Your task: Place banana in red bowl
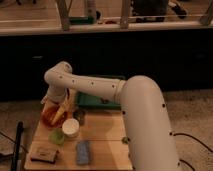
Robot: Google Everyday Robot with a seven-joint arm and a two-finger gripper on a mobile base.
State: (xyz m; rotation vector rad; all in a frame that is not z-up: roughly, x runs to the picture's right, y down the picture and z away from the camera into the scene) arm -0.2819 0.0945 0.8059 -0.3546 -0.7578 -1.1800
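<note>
The red bowl (50,118) sits at the far left corner of the wooden table (107,135). My gripper (58,108) hangs low over the bowl, right above its inside, at the end of the white arm that comes in from the right. Its jaws look open. A pale-yellow elongated shape, which I take for the banana (63,111), lies at the bowl's right side just under the gripper. Whether the fingers touch it I cannot make out.
Just in front of the bowl are a white cup (70,128) and a small light-green cup (57,136); a dark little cup (79,116) is to its right. A green tray (98,101) lies behind. A blue-grey block (82,151) and a brown flat item (44,154) lie near the front edge.
</note>
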